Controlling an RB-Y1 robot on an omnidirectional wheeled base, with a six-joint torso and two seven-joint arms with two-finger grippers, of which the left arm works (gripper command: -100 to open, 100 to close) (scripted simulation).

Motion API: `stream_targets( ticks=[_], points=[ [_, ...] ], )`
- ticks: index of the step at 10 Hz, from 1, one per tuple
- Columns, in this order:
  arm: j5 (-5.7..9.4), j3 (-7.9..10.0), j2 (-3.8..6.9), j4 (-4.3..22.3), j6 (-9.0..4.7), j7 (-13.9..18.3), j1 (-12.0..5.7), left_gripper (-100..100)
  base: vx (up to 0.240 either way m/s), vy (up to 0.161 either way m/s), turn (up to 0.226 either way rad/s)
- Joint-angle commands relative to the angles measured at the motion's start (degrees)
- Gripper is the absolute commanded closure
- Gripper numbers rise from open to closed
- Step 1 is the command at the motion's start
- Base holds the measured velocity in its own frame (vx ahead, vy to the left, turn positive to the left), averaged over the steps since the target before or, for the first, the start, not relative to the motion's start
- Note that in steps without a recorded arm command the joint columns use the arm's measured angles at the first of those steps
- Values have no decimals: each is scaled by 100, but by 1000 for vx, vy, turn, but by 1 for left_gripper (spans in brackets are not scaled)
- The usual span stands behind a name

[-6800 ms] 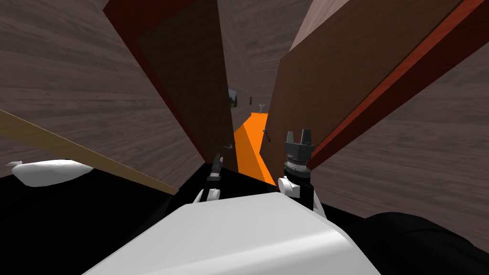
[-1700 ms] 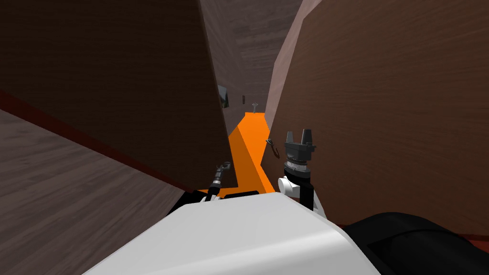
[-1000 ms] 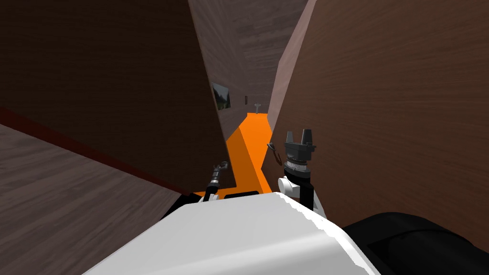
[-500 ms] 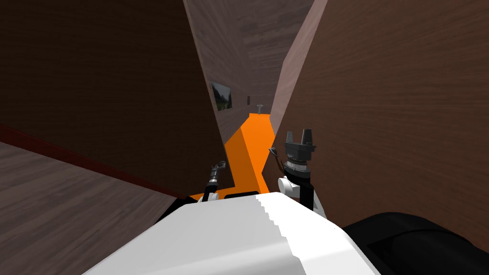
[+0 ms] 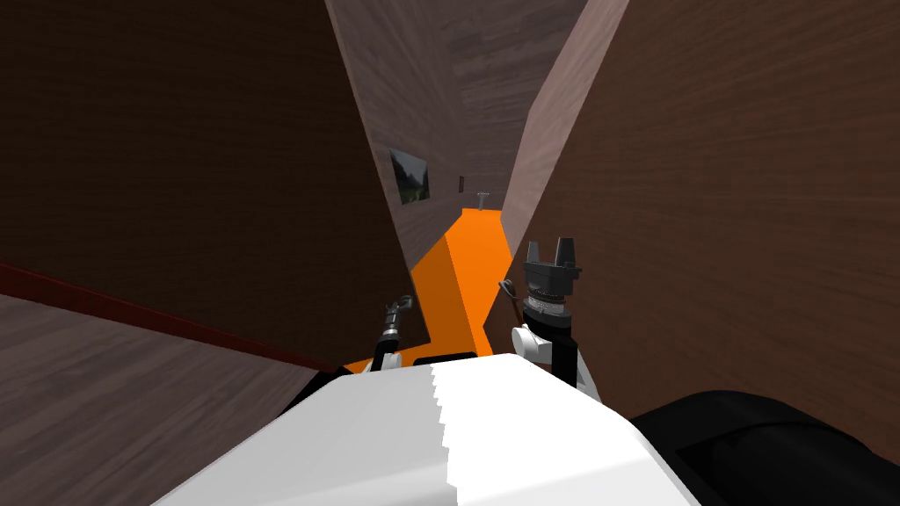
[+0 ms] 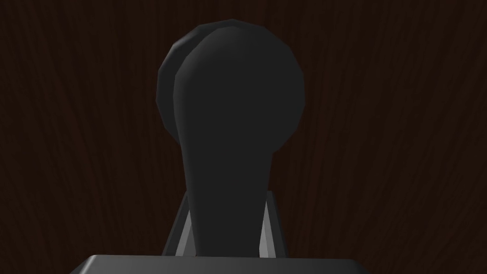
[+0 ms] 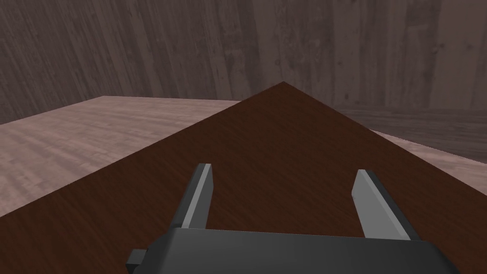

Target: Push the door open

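While the left claw [image 6: 226, 226] grips the dark lever handle [image 6: 233, 119], fingers pressed to its sides, the dark brown door [image 6: 390, 142] stands flat-on directly ahead of it, just past the handle's round base. Handle's long axis runs from that base straight back into the claw. Head view: door on my left, beside a strip of orange floor [image 5: 457, 263]. Right claw [image 7: 284, 171] wide open, empty, over a brown panel [image 7: 285, 123]. Judgement: left arm is placed to push, straight forward.
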Motion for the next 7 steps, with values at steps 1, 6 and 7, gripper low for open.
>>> stream_targets(
  ticks=[1,6,7],
  points=[
    [35,76,73,-2,-6,-45,-3,100,147,8,51],
    [175,378,219,-9,-31,-221,-16,100,237,-8,62],
    [203,437,230,-11,-36,-256,-18,100,253,1,72]
  ],
)
